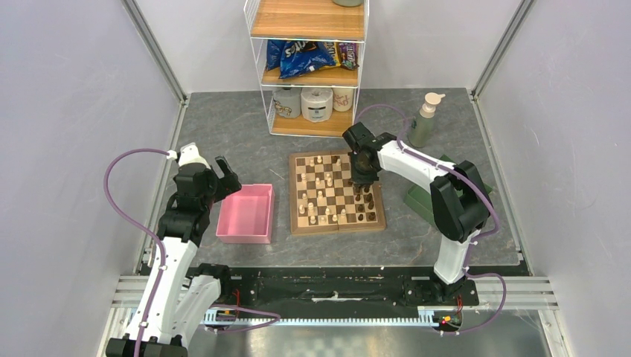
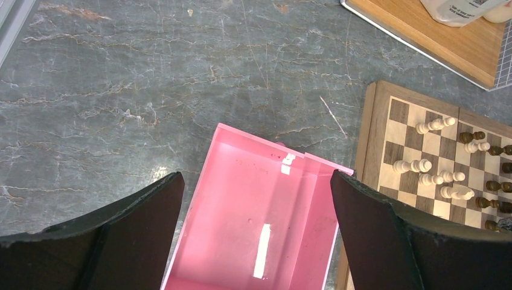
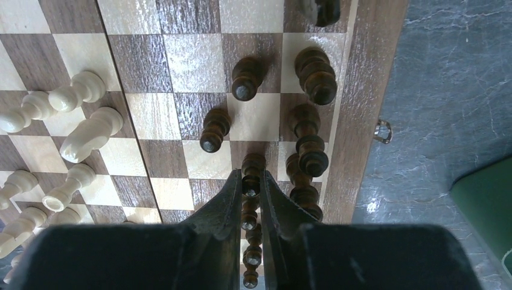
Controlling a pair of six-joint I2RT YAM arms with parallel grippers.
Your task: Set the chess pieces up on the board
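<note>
- Your right gripper (image 3: 252, 188) is over the right side of the board (image 1: 299, 224), with the jaws nearly shut. The tips are near the head of a dark pawn (image 3: 252, 172), but I judge that it is not held.
- The gap is so narrow that it most likely holds no pawn. A wider opening would risk knocking the dark pieces (image 3: 314, 75) that stand just beside it, along the border.
- More dark pawns show in the gap between the fingers, in one line under the wrist. It seems you are building the pawn row next to the back row.
- The white pieces (image 3: 90, 130) are on the other half of the board. They stand upright but are not yet arranged.
- Your left gripper (image 2: 256, 181) hangs wide open and holds nothing. It is above the pink tray (image 1: 244, 236), apart from the board. I think it waits there so that the two arms do not cross.
- Open the jaws slowly, because the dark pieces are close.
</note>
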